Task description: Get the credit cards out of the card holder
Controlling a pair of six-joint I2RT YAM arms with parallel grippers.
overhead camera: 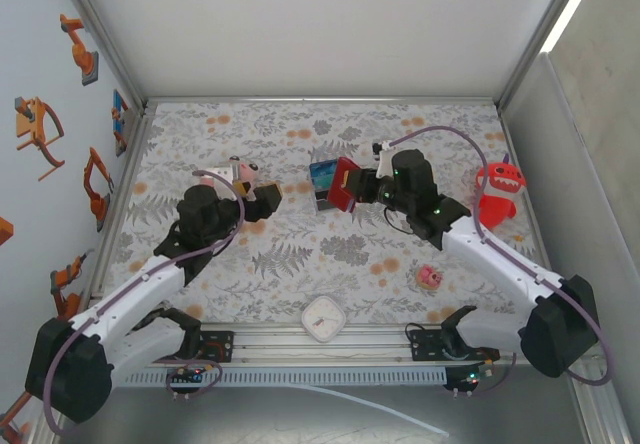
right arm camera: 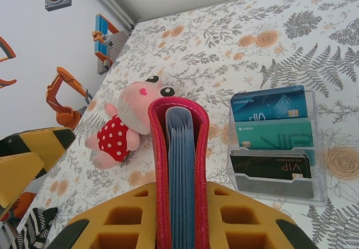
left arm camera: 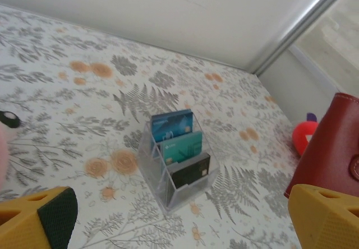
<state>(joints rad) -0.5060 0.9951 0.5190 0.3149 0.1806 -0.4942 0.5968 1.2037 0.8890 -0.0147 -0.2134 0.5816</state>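
One card holder (right arm camera: pixel 178 165). Three cards, blue (right arm camera: pixel 269 104), teal (right arm camera: pixel 273 134) and black (right arm camera: pixel 269 165), in one clear stand (right arm camera: pixel 275 188). Toys, three: pig (right arm camera: pixel 126 128), red monster (overhead camera: pixel 498 189), small pink toy (overhead camera: pixel 428 277); one white clock (overhead camera: pixel 323 319).

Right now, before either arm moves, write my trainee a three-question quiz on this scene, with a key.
1. True or false: the left claw is shut on the card holder.
2. Which card sits in the lowest, front tier of the clear box? A) blue B) teal C) black
3. Fill in: the pink plush toy wears red with white ____.

Key
1. False. The left claw is open and holds nothing; the right claw grips the card holder.
2. C
3. dots
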